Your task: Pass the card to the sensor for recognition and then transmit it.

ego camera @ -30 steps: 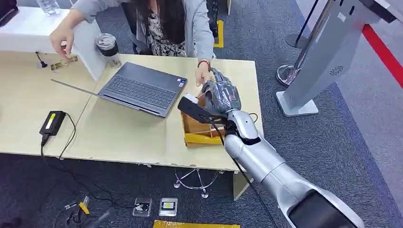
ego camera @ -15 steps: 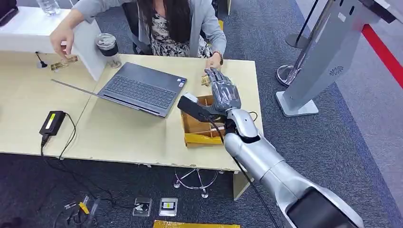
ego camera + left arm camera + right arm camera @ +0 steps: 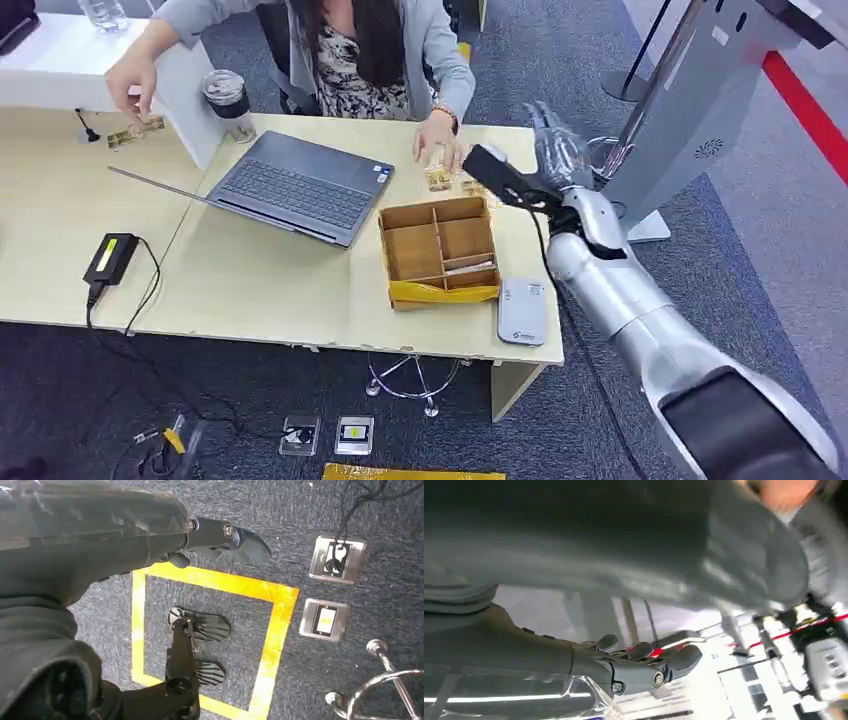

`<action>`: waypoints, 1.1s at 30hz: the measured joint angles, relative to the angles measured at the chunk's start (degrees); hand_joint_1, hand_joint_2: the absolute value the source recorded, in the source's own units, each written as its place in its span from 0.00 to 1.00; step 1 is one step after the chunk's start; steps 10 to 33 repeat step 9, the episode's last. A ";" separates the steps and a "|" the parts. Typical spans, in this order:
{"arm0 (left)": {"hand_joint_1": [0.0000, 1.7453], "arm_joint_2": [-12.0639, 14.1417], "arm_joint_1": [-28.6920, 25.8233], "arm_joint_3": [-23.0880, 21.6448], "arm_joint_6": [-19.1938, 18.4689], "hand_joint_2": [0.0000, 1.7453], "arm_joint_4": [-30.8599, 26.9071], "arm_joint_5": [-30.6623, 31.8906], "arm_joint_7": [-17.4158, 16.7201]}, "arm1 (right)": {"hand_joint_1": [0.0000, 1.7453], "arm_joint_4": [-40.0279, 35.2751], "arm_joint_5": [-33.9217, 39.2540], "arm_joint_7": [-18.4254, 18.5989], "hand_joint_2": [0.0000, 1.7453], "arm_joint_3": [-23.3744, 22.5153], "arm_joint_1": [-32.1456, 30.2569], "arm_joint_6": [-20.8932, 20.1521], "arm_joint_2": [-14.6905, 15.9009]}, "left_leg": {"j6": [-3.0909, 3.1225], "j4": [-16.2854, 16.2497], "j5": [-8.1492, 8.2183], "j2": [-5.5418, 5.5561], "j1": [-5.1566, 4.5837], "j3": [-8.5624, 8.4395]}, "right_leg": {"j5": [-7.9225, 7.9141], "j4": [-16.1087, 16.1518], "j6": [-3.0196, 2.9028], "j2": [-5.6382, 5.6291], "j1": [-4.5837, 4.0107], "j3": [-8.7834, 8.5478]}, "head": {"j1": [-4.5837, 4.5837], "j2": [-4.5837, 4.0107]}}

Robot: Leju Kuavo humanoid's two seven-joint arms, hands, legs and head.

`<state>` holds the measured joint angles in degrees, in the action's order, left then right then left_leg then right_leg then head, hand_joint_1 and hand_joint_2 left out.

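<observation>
My right hand is raised beside the table's far right corner, fingers spread and nothing in it; its dark fingers stand out against a bright room. A person's hand rests on the table just above a small gold card, and a second card lies next to it. The grey card sensor lies at the table's front right corner. My left hand hangs over the carpet, holding nothing.
A wooden compartment box with a yellow front sits left of the sensor. An open laptop, a black power adapter and a lidded cup are further left. A grey kiosk stand rises close to my right hand.
My right arm swung from over the wooden box out to the right and back, uncovering the box and sensor. The card near my fingertips now lies on the table under the person's hand.
</observation>
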<state>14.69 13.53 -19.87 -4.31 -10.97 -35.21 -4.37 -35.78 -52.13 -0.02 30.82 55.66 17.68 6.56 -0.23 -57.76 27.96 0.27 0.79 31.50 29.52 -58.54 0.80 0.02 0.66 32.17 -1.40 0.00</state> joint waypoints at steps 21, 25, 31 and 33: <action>0.00 0.87 -0.84 -0.02 -0.28 0.00 0.13 -0.26 0.33 | 0.00 5.53 5.07 -1.25 0.00 -6.38 2.37 1.00 14.23 | 0.03 -0.02 0.03 0.10 -0.03 0.06 | 0.00 0.02 0.01 0.14 0.05 0.00 | -0.02 0.00; 0.00 0.87 -0.84 -0.02 -0.28 0.00 0.13 -0.26 0.33 | 0.00 5.53 5.07 -1.25 0.00 -6.38 2.37 1.00 14.23 | 0.03 -0.02 0.03 0.10 -0.03 0.06 | 0.00 0.02 0.01 0.14 0.05 0.00 | -0.02 0.00; 0.00 0.87 -0.84 -0.02 -0.28 0.00 0.13 -0.26 0.33 | 0.00 5.53 5.07 -1.25 0.00 -6.38 2.37 1.00 14.23 | 0.03 -0.02 0.03 0.10 -0.03 0.06 | 0.00 0.02 0.01 0.14 0.05 0.00 | -0.02 0.00; 0.00 0.87 -0.84 -0.02 -0.28 0.00 0.13 -0.26 0.33 | 0.00 5.53 5.07 -1.25 0.00 -6.38 2.37 1.00 14.23 | 0.03 -0.02 0.03 0.10 -0.03 0.06 | 0.00 0.02 0.01 0.14 0.05 0.00 | -0.02 0.00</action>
